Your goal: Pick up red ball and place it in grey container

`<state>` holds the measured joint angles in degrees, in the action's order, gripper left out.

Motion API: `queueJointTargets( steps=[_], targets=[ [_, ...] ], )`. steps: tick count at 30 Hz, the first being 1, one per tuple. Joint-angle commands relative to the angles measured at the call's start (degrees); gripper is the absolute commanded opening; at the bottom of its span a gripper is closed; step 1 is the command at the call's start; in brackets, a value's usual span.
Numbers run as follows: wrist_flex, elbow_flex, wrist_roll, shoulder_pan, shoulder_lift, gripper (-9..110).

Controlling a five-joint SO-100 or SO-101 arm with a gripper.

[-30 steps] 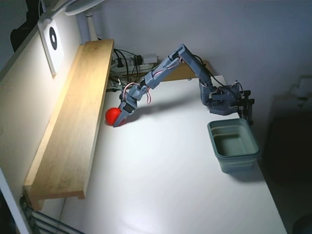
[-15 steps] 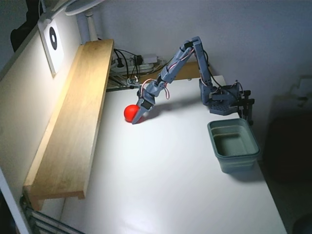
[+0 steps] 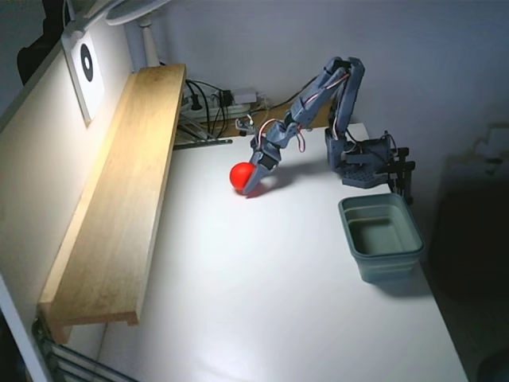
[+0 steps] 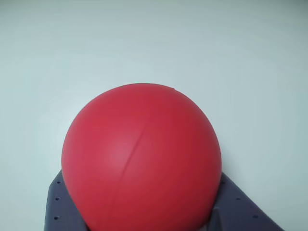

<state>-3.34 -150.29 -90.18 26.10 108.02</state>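
The red ball (image 3: 241,174) hangs a little above the white table, held in my gripper (image 3: 248,185), which is shut on it. In the wrist view the red ball (image 4: 142,159) fills the lower middle, with a grey finger (image 4: 60,204) on its left and another on its right. The grey container (image 3: 381,235) stands empty at the table's right side in the fixed view, well to the right of the ball and nearer the front.
A long wooden shelf (image 3: 119,191) runs along the left wall. Cables and a power strip (image 3: 215,103) lie at the back. The arm's base (image 3: 362,163) is clamped at the right rear, just behind the container.
The arm has folded back and carried the ball to the right, away from the shelf and toward the middle of the table.
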Motion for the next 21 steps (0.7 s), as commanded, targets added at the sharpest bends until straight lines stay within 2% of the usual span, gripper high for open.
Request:
queueJointTargets(
  steps=[1, 6, 21],
  targets=[
    [0.46, -0.7, 0.18, 0.09, 4.83, 23],
    [3.23, 0.7, 0.18, 0.09, 6.2, 23],
    [38.4, 23.68, 0.18, 0.09, 18.39, 23]
  ],
)
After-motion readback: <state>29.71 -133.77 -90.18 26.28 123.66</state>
